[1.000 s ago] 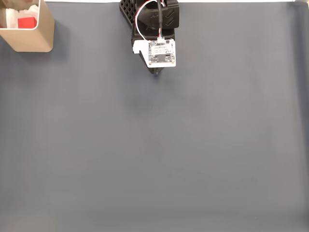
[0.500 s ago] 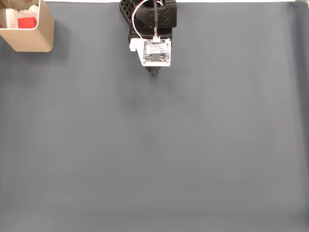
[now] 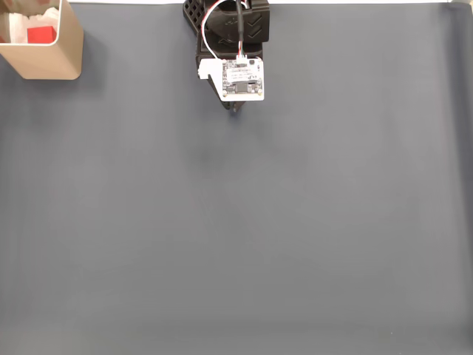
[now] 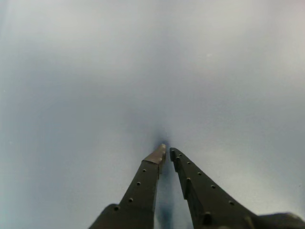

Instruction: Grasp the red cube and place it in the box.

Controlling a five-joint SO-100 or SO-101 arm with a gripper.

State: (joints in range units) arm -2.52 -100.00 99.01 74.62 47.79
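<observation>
The two dark, pin-dotted jaws [image 4: 167, 151] are drawn almost together, their tips nearly touching with only a thin sliver of gap between them, and nothing is held there. In the wrist view they rise from the bottom edge and point at bare blue-grey surface, with a small dark shadow just past the tips.

From the fixed view above, the black plastic arm [image 3: 235, 29] sits folded up at the top edge of the grey-blue desk mat [image 3: 244, 222]. A small white circuit board [image 3: 242, 78] rides on top of it, with red, white and black wires [image 3: 219, 26] looping into it. The board carries tiny printed marks, but they are too small to read. Only a dark tip pokes out just below the board.

Well away from the arm, in the top left corner of the fixed view, stands the beige open-topped rectangular box with rounded corners and a white interior [image 3: 52, 59]. Its top and left side are cut off by the picture's edge. The small bright red cube [image 3: 41, 35] lies inside it, against the white lining, with its edges roughly square to the box walls. Being a cube, it has no long axis to speak of. Something pale and crumpled-looking sits beside it in the box, though I cannot make out what.
</observation>
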